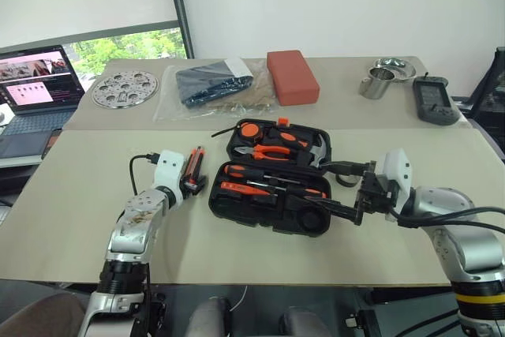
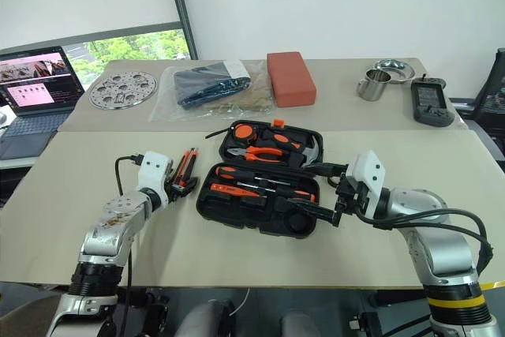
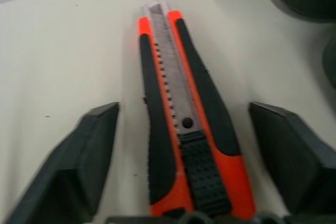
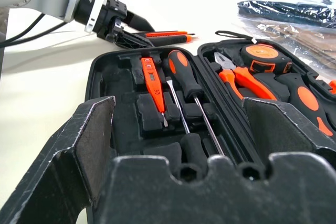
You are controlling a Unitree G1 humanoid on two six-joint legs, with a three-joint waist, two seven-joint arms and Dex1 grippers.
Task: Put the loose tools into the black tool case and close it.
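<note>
Black fingers (image 3: 73, 166) of left pincer (image 3: 184, 161) spread apart, one each side of orange-black utility knife (image 3: 184, 129), not touching it in the wrist view. Knife flat on pale counter (image 1: 71, 219), its rear end cut off at the frame edge beneath the pincer, blade tip pointing away from it. Seen from the head, same pincer (image 1: 192, 183) low over knife (image 1: 195, 162), which reaches away from the fingertips; fingertips hard to make out there against the dark handle.

Just beside that pincer, toward the other arm: black tool case (image 1: 272, 175), lying open on counter. Near half holding orange-and-black-handled screwdriver (image 4: 181, 69) and slim all-orange screwdriver (image 4: 152, 80) in moulded slots. Far half holding orange-handled pliers (image 4: 247, 82) and round orange-and-black tape measure (image 4: 265, 59); hammer (image 1: 316, 150) partly hidden at that half's edge.

Right pincer (image 1: 347, 191) open wide, empty, hovering at the case's near corner on its own side; whether its lower finger touches the shell cannot be told. Other grey and black parts in the case too small to name.

Beyond the case, well apart: red-orange block (image 1: 292, 76), dark bundle in clear bag (image 1: 213, 83), perforated metal disc (image 1: 125, 88), metal cup (image 1: 379, 83), laptop (image 1: 35, 88) cut off at frame edge.
</note>
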